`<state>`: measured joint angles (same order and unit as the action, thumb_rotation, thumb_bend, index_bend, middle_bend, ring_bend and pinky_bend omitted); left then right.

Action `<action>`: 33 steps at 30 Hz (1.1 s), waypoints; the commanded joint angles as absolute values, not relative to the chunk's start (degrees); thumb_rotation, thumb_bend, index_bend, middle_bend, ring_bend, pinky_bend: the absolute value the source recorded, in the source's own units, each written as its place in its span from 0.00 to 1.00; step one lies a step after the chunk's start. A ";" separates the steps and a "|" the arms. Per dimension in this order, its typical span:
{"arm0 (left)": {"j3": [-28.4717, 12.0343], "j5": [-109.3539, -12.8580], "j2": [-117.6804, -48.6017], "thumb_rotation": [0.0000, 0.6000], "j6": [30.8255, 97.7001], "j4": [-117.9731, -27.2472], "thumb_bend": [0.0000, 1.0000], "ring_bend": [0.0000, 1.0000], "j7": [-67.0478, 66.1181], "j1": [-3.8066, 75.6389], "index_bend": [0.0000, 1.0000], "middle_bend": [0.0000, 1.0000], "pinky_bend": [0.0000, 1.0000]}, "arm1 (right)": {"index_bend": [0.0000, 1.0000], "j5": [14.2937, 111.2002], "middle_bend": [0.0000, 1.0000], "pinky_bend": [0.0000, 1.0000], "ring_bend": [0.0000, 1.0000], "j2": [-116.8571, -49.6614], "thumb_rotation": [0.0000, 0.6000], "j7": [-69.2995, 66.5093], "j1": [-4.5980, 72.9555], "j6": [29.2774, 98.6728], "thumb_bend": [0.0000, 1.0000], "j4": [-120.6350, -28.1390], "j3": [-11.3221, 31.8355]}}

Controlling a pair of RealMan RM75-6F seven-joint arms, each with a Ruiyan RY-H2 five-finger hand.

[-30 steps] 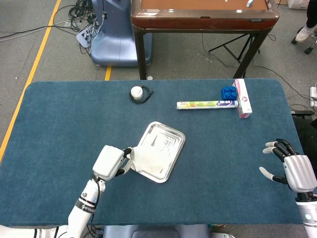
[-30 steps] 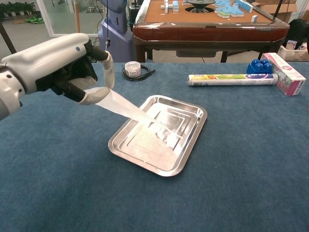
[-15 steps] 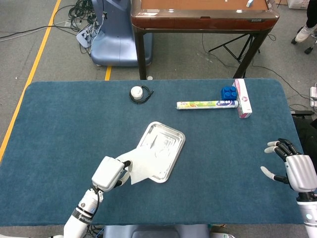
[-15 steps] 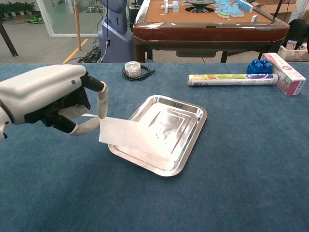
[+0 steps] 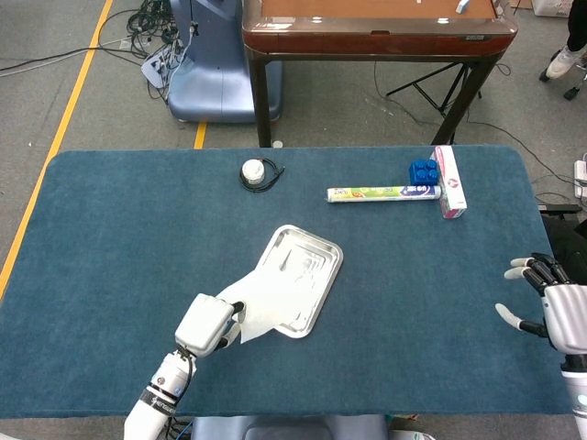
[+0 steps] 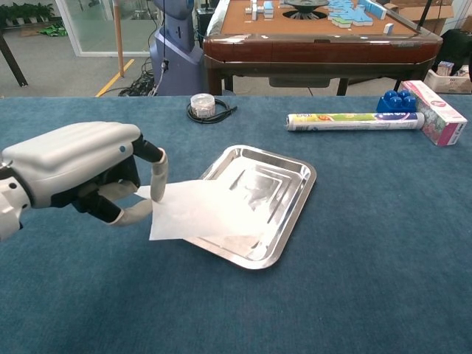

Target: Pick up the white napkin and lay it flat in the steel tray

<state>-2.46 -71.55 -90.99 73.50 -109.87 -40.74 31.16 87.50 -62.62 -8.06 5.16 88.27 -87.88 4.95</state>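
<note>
holding white napkin (image 6: 203,212) over steel tray (image 6: 289,220), left hand (image 6: 81,172), foil roll (image 6: 354,121) behind

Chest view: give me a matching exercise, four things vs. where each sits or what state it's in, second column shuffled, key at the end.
Things:
1. white napkin
2. steel tray
3. blue block
4. left hand

States or places:
A. at the far right of the table, beside the pink box
B. lies partly over the tray's near-left rim, a corner hanging out onto the table
C. pinches the napkin's left edge
D. sits mid-table on the blue cloth, napkin partly covering it

Pairs: 1-B, 2-D, 3-A, 4-C
</note>
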 commanded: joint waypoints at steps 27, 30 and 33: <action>-0.95 -78.91 -90.11 1.00 65.07 -99.58 0.51 1.00 -26.38 33.23 0.70 1.00 1.00 | 0.42 87.68 0.34 0.55 0.19 -59.08 1.00 -10.11 2.46 91.62 0.17 -89.28 5.40; -0.73 -78.85 -90.62 1.00 65.08 -99.62 0.51 1.00 -28.07 33.13 0.70 1.00 1.00 | 0.42 88.91 0.34 0.55 0.19 -58.85 1.00 -10.65 1.94 92.93 0.17 -89.56 5.12; -0.69 -78.36 -91.09 1.00 64.80 -99.97 0.51 1.00 -29.43 33.11 0.70 1.00 1.00 | 0.42 90.77 0.34 0.55 0.19 -58.37 1.00 -11.77 1.50 94.05 0.17 -89.59 4.47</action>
<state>-0.75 -78.57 -90.84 64.93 -99.82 -29.04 33.14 90.12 -58.63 -11.27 1.77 93.52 -89.53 4.79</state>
